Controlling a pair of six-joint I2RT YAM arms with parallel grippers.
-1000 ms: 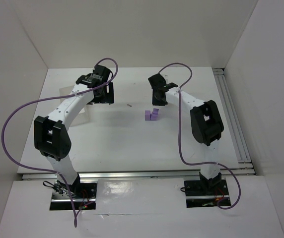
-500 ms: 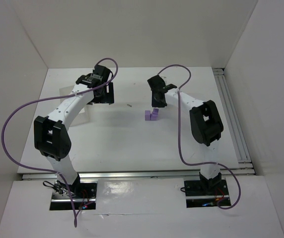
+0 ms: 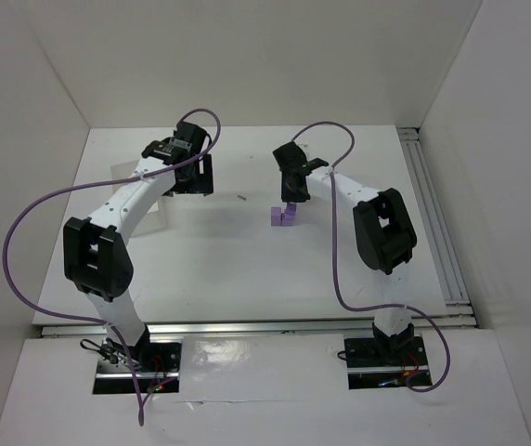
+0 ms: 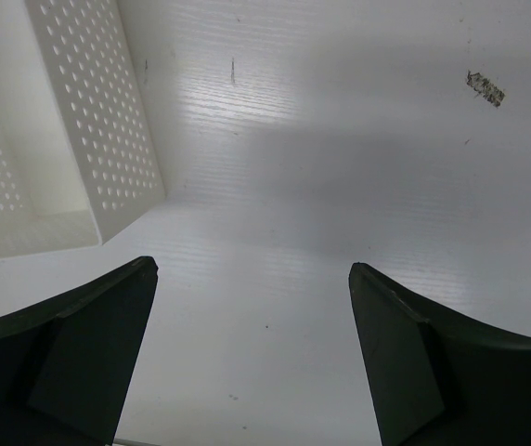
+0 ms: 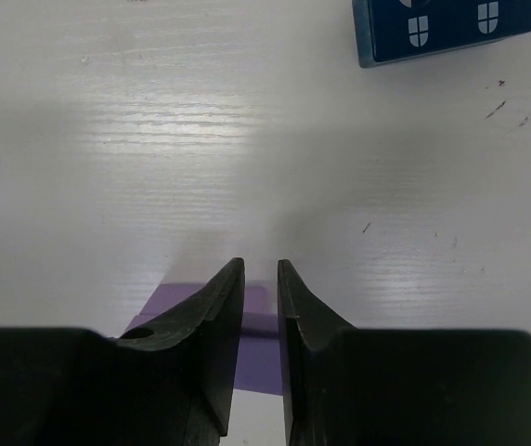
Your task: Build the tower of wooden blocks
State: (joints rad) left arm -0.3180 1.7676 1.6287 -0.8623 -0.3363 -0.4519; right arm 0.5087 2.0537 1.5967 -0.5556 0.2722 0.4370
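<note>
Worktop [image 3: 228, 269]: white, matt, fine wood-like grain and a few dark specks in the wrist views. It is walled by white panels at the far, left and right edges. A metal rail [image 3: 435, 218] runs along the right edge.

Open room: the near half of the worktop is bare from left edge to right edge. Both arms reach into the far half.

Wood block tower [image 3: 283, 216]: small light-purple blocks with square edges and a smooth face. They sit about mid-width in the far half, well apart from every edge.

Right hand [image 3: 291, 197]: directly over the tower. In the right wrist view its dark fingers are drawn almost together [image 5: 261, 269]. Only a narrow slit is left, and purple [image 5: 258, 344] shows through it. Cannot tell whether the fingers touch the block.

Dark blue block [image 5: 442, 28]: flat-sided, printed with small white shield marks. It lies on the worktop beyond the right hand, apart from the purple blocks.

Left hand [image 3: 194, 181]: toward the far-left corner, released. Its fingers are spread wide [image 4: 252, 268] above bare worktop.

White tray [image 4: 98, 121]: perforated wall with regular round holes, just to that hand's left.
</note>
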